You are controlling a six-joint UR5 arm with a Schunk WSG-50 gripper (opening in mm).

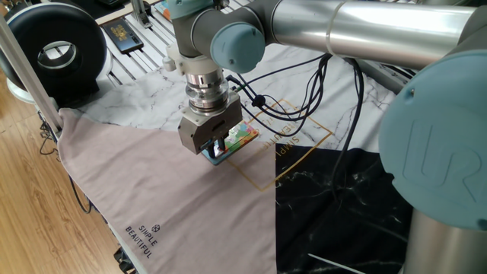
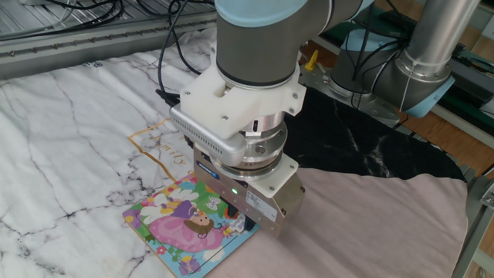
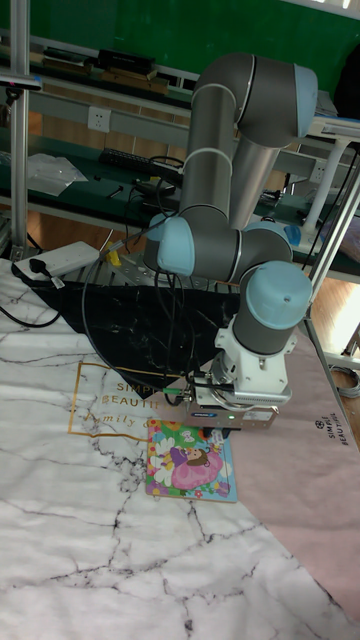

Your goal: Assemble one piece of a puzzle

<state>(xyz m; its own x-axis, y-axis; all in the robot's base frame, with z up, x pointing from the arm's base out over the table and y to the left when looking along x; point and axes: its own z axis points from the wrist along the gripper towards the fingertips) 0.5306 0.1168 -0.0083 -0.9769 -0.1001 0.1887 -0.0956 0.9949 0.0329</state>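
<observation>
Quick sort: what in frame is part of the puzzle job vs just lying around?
In the job:
- puzzle, flat on the marble-print sheet
- gripper, low over the puzzle's corner; fingers mostly hidden

Lying about:
- grey cloth printed SIMPLE BEAUTIFUL
- black round device
- dark card on the slatted surface
- power strip
- black marble-print sheet

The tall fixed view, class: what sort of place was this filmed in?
Probably a robotics lab or workshop. A large robot arm works over a cloth-covered table on a small puzzle, with benches carrying cables and equipment behind.
</observation>
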